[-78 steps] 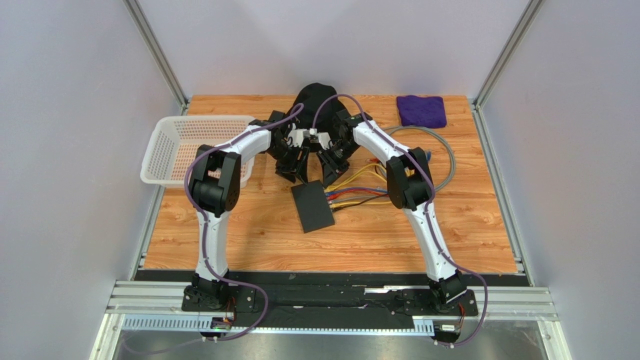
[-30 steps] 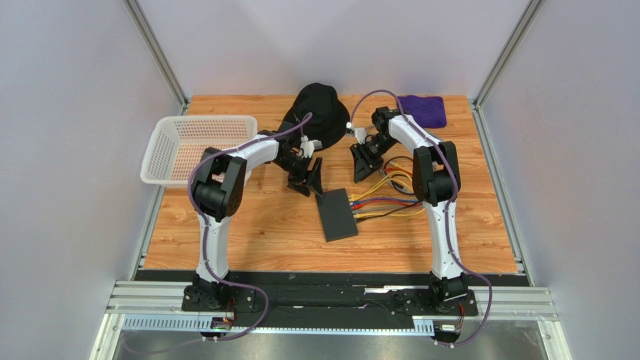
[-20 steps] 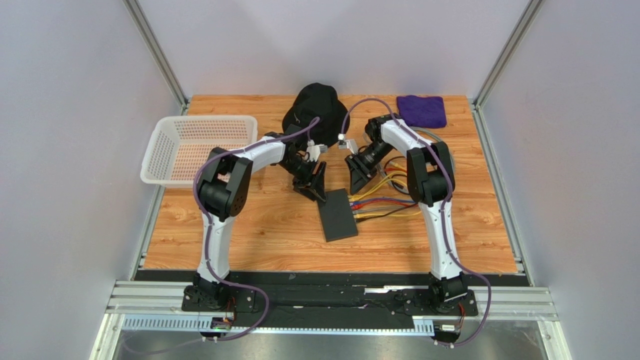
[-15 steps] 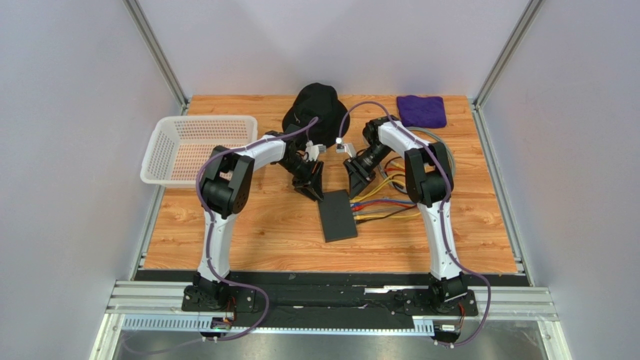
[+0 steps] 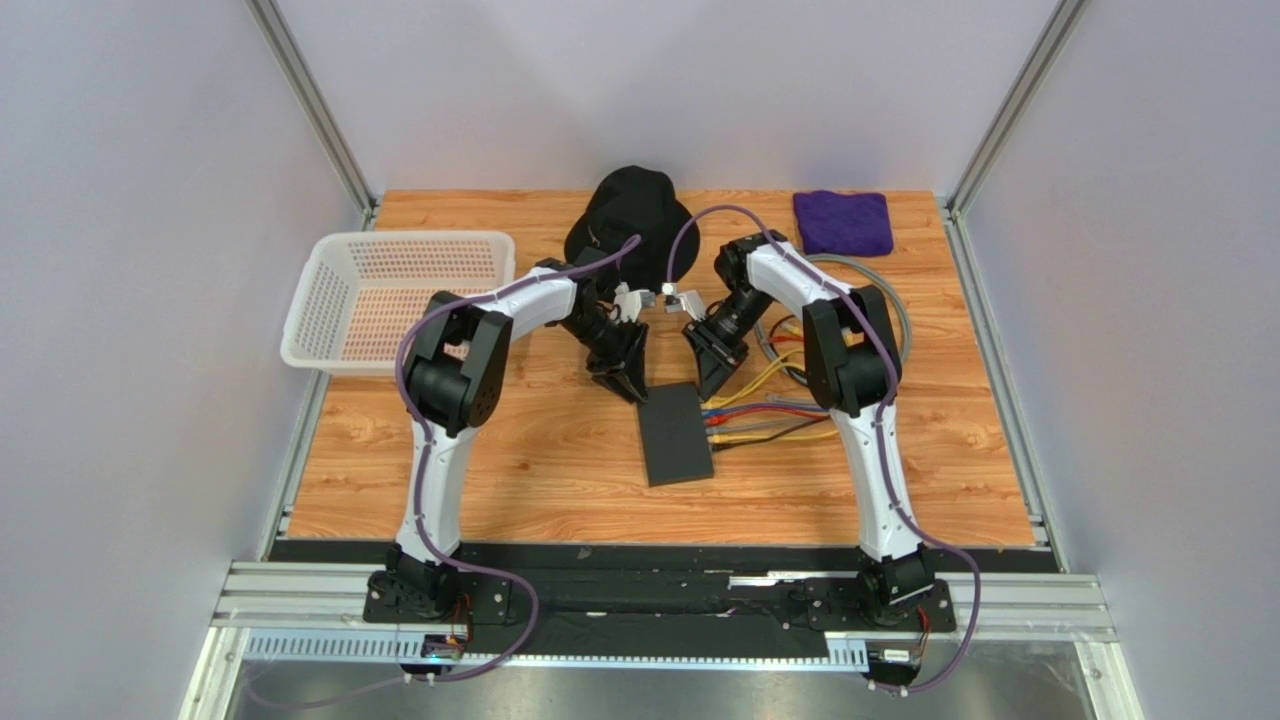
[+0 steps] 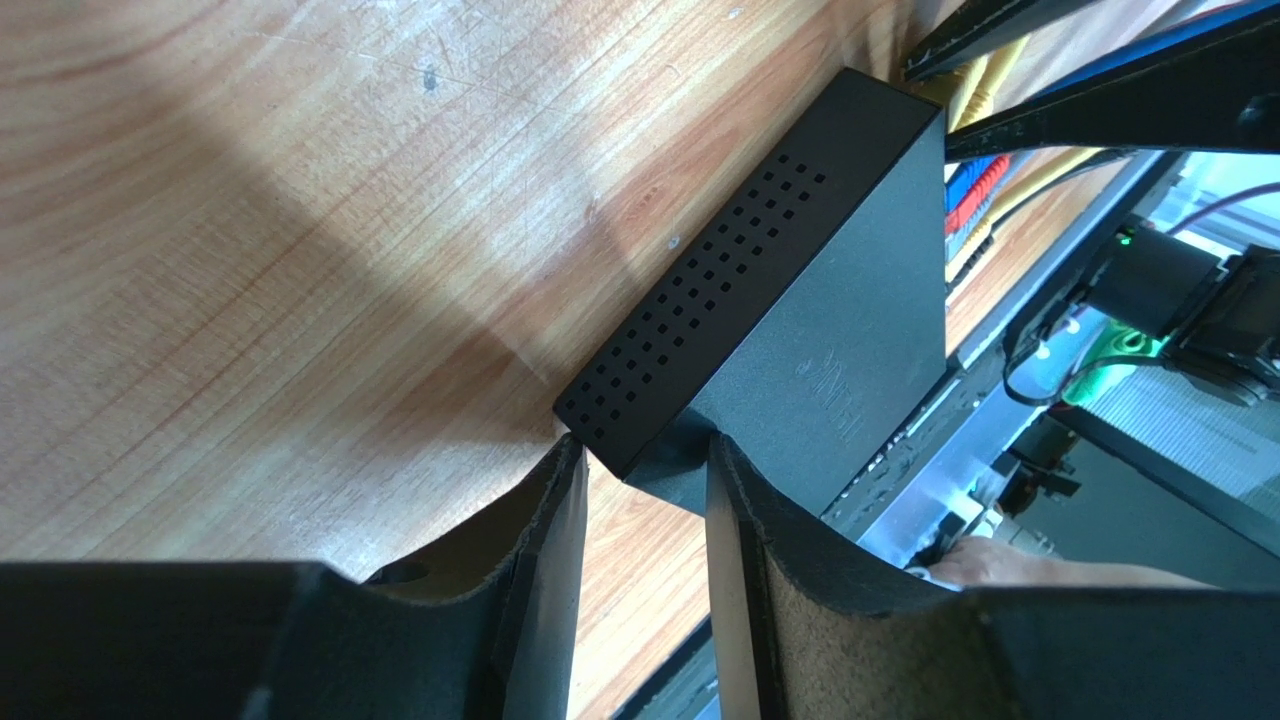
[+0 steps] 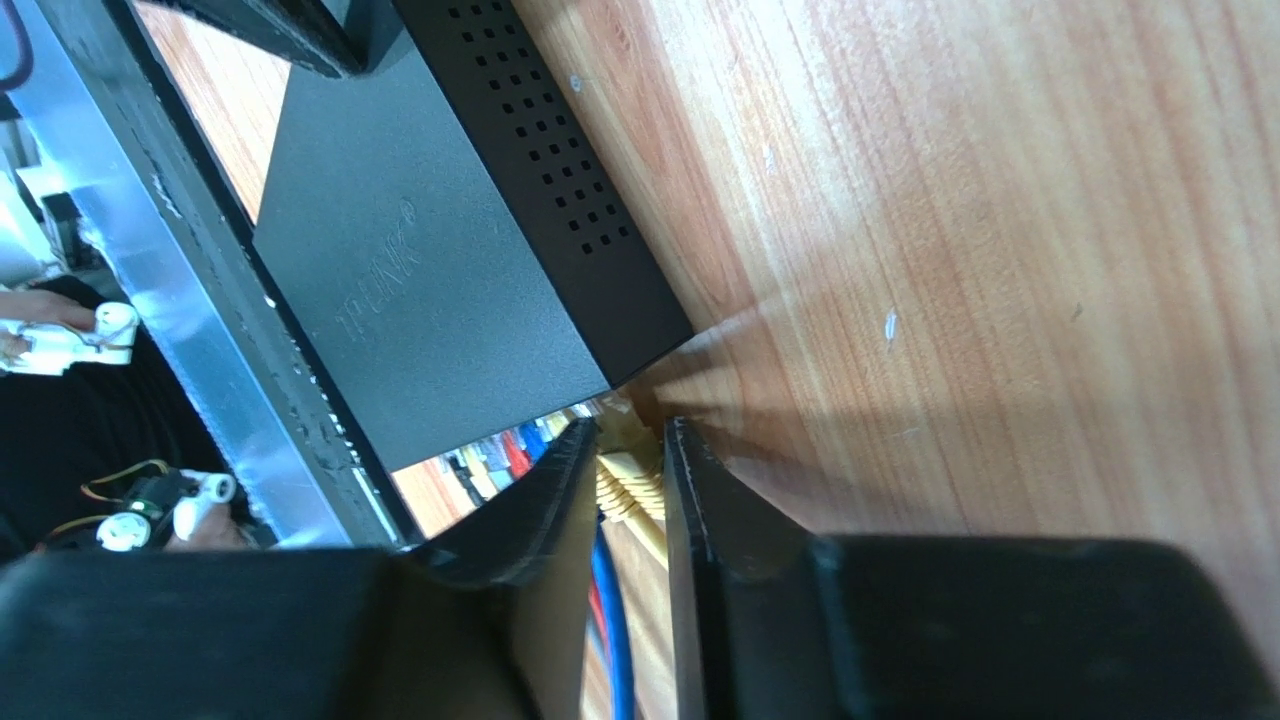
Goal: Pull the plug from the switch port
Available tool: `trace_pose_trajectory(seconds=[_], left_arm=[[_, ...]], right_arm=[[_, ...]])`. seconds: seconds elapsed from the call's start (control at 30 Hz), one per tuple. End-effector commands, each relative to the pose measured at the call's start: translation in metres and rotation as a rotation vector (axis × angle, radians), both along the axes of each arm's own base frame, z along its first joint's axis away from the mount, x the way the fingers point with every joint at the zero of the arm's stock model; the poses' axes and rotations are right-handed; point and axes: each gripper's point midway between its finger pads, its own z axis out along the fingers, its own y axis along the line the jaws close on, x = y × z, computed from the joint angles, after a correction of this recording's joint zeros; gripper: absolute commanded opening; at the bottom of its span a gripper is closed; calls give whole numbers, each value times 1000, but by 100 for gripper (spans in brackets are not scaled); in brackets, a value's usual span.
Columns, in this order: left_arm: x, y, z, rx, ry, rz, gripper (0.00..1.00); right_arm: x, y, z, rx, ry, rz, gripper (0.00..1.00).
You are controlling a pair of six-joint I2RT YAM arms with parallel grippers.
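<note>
The switch [image 5: 673, 435] is a flat black box lying on the wooden table, with coloured cables plugged into its right edge. My left gripper [image 5: 628, 378] is at the switch's far left corner. In the left wrist view my left gripper [image 6: 639, 450] is closed on that corner of the switch [image 6: 812, 315]. My right gripper [image 5: 703, 366] is at the far right corner. In the right wrist view my right gripper [image 7: 631, 438] is closed narrowly on the yellow plug [image 7: 622, 480], beside the switch [image 7: 436, 285]. The socket itself is hidden.
Blue, red and dark cables [image 5: 766, 413] run right from the switch to a grey cable loop [image 5: 897, 308]. A black hat [image 5: 631, 210] lies behind the grippers. A white basket [image 5: 383, 293] is at the left and a purple cloth [image 5: 843, 221] at the back right.
Both grippers have moved from beside the hat to the switch's far end. The right gripper has moved right onto the yellow plug. The switch sits further right than 2.6 s ago.
</note>
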Motion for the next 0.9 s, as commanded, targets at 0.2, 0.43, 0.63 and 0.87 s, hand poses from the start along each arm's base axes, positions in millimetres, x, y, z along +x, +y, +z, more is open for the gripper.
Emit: trace_pose_trajectory(seconds=[0.2,0.43,0.63,0.87], left_arm=[[11,-8,-22,94,-86,-39,18],[13,-8,-22,100,-91,-35,15],[13,-9,-21,74,-93,-38,16],[12,-15,-17,-7,-41,-22,4]], right_arm=[[-24,-26,-50,-264,79,63,0],[-28,-31,-47,-265,97,68,3],[-36,-25,-38,-185,185,36,41],[-54,-12,-39,-160,314,1,41]])
